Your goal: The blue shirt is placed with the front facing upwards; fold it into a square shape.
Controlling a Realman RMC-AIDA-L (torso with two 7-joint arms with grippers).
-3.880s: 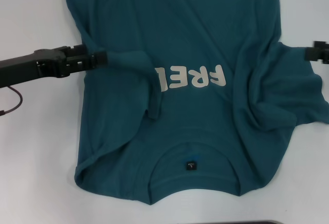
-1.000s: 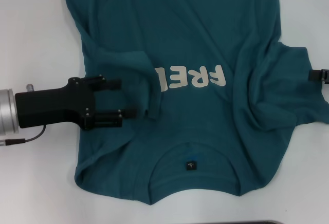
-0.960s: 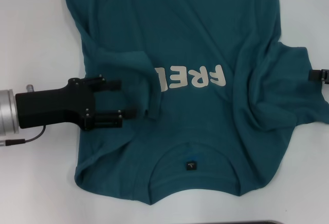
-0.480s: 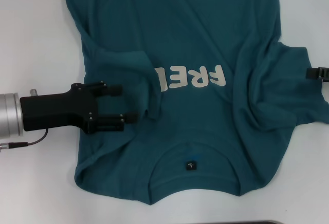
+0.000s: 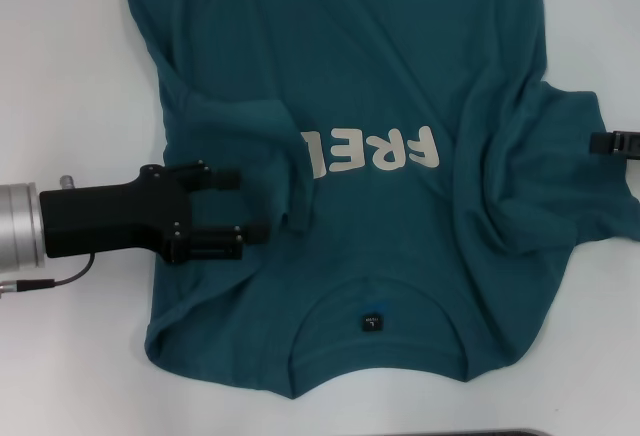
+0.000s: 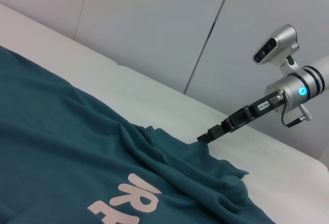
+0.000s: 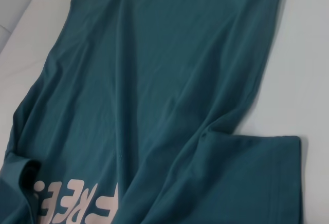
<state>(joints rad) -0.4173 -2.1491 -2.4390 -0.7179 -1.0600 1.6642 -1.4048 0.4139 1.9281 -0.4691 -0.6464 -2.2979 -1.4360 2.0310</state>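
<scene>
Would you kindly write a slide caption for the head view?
Open left gripper over the blue shirt beside its folded sleeve; right gripper at the opposite sleeve.

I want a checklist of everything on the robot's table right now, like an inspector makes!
Surface: white table, bare around the shirt.
Job's things: blue shirt lies front up, "FREE" letters partly covered by the folded-in left sleeve; right sleeve bunched, not folded in; neck label showing.
Clutter: nothing seen.
Grippers: left tool open, over the shirt's left edge; right tool at the right sleeve's edge, fingers not judged.
Cables: dark cable by the left wrist.
Surroundings: pale wall panels behind the table.
</scene>
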